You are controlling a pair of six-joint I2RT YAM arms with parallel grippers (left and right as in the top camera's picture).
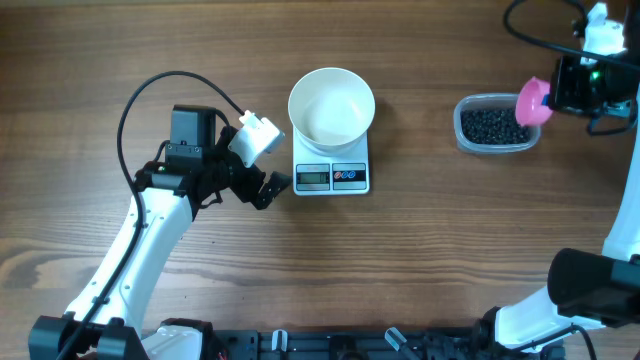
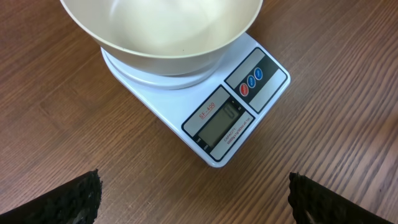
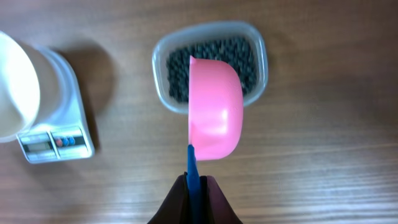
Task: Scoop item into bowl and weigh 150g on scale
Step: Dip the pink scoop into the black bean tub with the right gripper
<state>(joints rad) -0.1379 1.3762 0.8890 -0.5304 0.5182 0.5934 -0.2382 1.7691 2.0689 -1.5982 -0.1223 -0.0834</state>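
Gripping the thin blue handle [image 3: 193, 168] of the pink scoop [image 3: 214, 106], the right jaws are clenched tight on it, and the scoop hangs turned on its side over the clear tub [image 3: 158, 68], its open rim facing toward the scale [image 3: 55, 134]. The item, a dark grainy heap of black beans [image 3: 177, 68], lies in that tub; whether any sit in the scoop cannot be told. From overhead the scoop [image 1: 533, 101] is over the right end of the tub [image 1: 462, 128], which rests on the wooden surface [image 1: 450, 250] well apart from the scale [image 1: 332, 177]. The white bowl [image 1: 331, 103] stands on the scale's platform, its inside plain white, with the grey display and red and blue buttons showing at the near edge. The left jaws are released wide, their dark fingertips [image 2: 68, 199] apart at the lower corners of the left wrist view, just beside the scale [image 2: 236, 118] and bowl [image 2: 161, 31], grasping nothing.
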